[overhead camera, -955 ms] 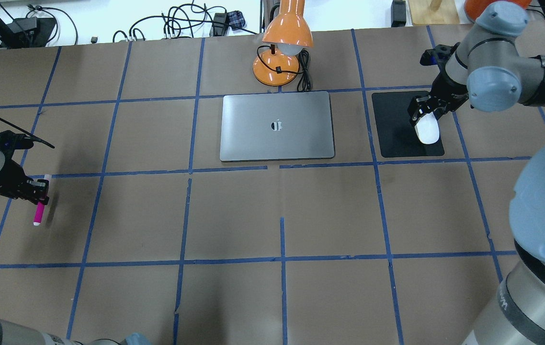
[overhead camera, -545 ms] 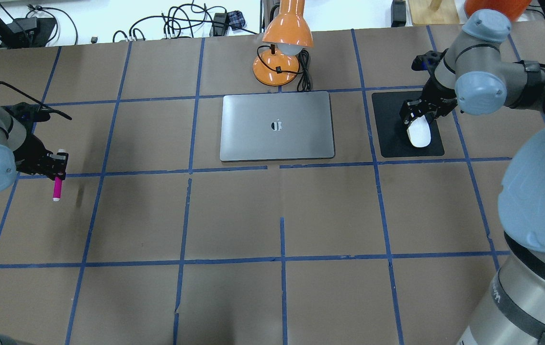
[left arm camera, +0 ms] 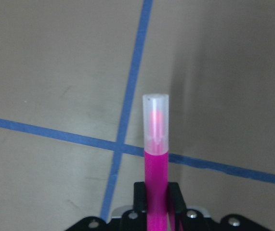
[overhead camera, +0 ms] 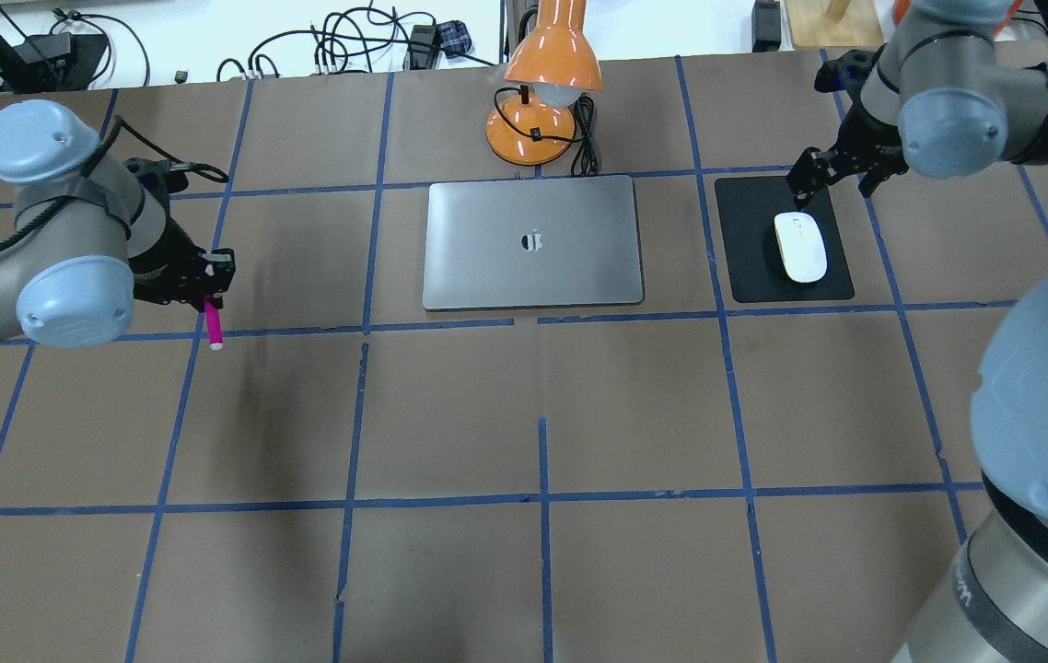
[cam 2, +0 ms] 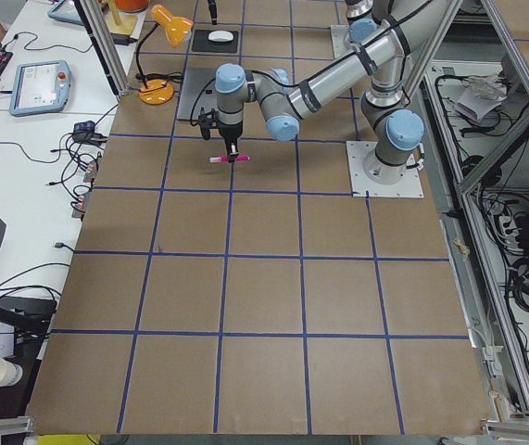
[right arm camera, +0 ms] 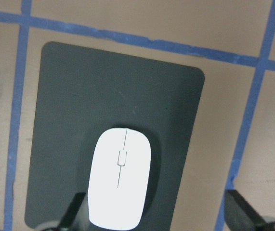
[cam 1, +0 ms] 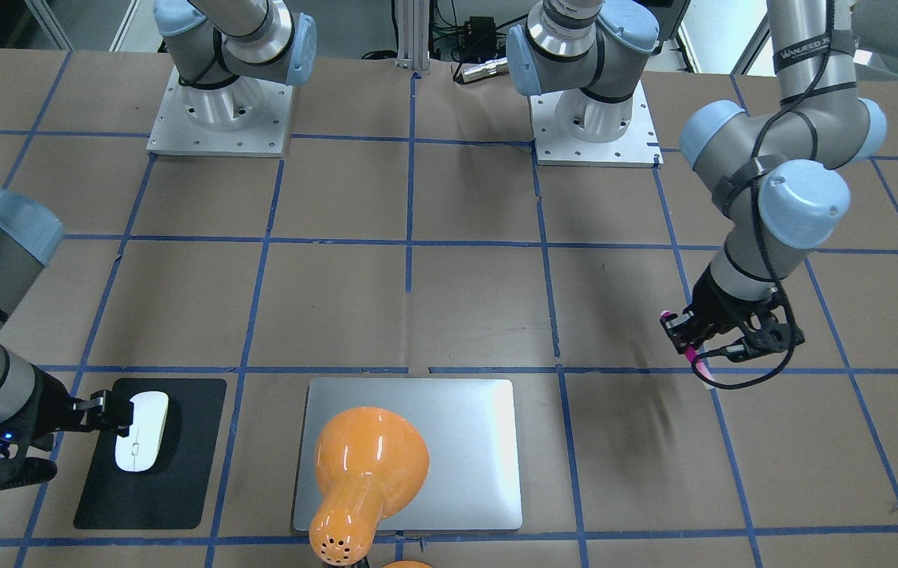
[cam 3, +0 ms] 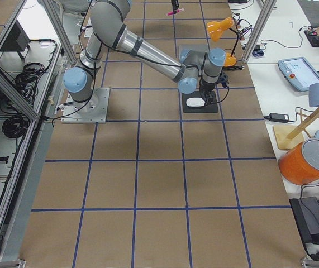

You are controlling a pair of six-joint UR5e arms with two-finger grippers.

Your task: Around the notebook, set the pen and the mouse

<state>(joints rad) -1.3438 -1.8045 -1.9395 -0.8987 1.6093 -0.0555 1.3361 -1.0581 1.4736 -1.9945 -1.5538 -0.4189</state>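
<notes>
The silver-grey notebook lies flat at the table's far middle, and the lamp hides part of it in the front-facing view. My left gripper is shut on the magenta pen, holding it above the table about one grid square left of the notebook. In the left wrist view the pen points forward, pale cap outward. The white mouse rests on the black mat to the notebook's right. My right gripper hovers open just beyond the mouse. Its fingertips stand wide apart on either side of the mouse.
An orange desk lamp with its cord stands just behind the notebook. Cables and chargers line the far edge. Both arm bases sit at the robot's side. Blue tape lines grid the brown table.
My left arm carried the pen rightward and farther back, toward the notebook. My right gripper let go of the mouse, opened and drew back toward the far edge. The mouse stays on the mat.
</notes>
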